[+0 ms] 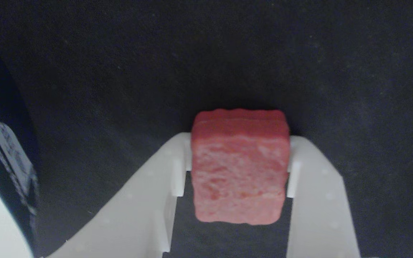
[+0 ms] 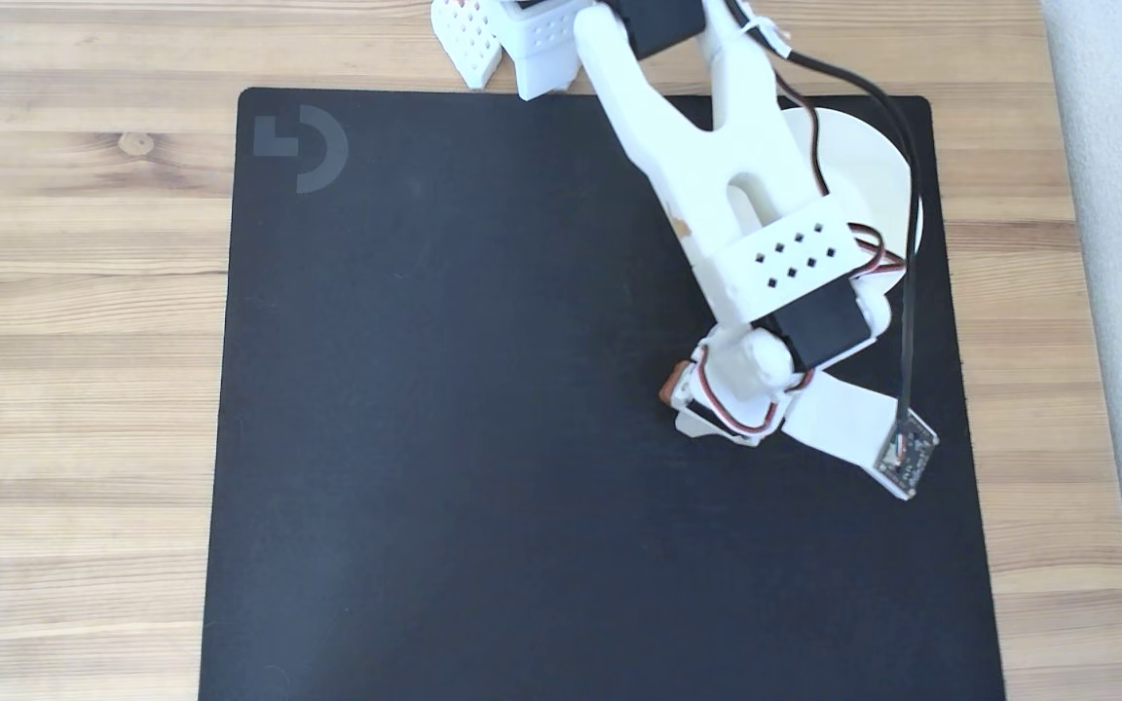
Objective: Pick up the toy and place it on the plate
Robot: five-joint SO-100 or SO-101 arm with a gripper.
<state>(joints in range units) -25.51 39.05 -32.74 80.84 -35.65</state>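
**Block held beside the dish**

While the white two-finger tool [image 1: 240,165] clamps the small reddish-brown rounded square block [image 1: 240,168] on both sides, it hangs over the black mat [image 2: 444,409] on the wooden desk [image 2: 74,292], near the round white dish [image 2: 868,161].

I see the toy [image 1: 240,168] between my claw's [image 1: 238,163] fingers over the mat [image 2: 483,438]; in the fixed view the plate [image 2: 863,161] lies behind the arm [image 2: 717,166], on the mat's far right.

rough, matt toy [image 1: 240,168]; smooth white plastic fingers [image 1: 177,168]; matt black mat [image 2: 483,438].
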